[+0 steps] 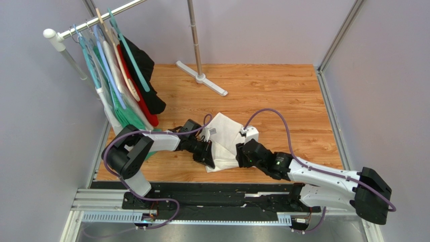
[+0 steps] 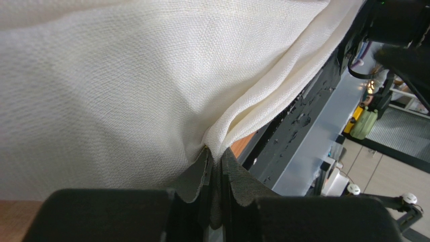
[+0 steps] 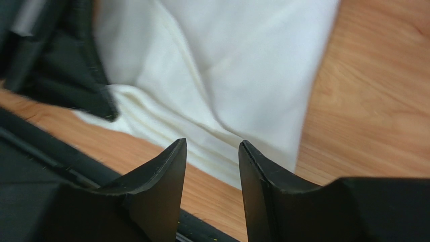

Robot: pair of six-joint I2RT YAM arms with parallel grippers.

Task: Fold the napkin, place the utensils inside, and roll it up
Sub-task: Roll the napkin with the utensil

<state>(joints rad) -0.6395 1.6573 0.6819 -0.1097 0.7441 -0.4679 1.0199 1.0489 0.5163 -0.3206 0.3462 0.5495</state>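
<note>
White napkin (image 1: 225, 137) is lying rumpled, left gripper (image 2: 217, 156) pinching its edge, right gripper (image 3: 212, 143) hovering, jaws apart.

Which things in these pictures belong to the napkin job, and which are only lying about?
For the job:
- napkin
- left gripper, shut on the napkin's edge
- right gripper, open over the napkin
- utensils: none visible

Lying about:
- clothes on hangers
- clothes rail
- stand foot

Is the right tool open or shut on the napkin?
Open: the right tool has its fingers apart with a clear gap, and the napkin is not pinched between them.
</note>
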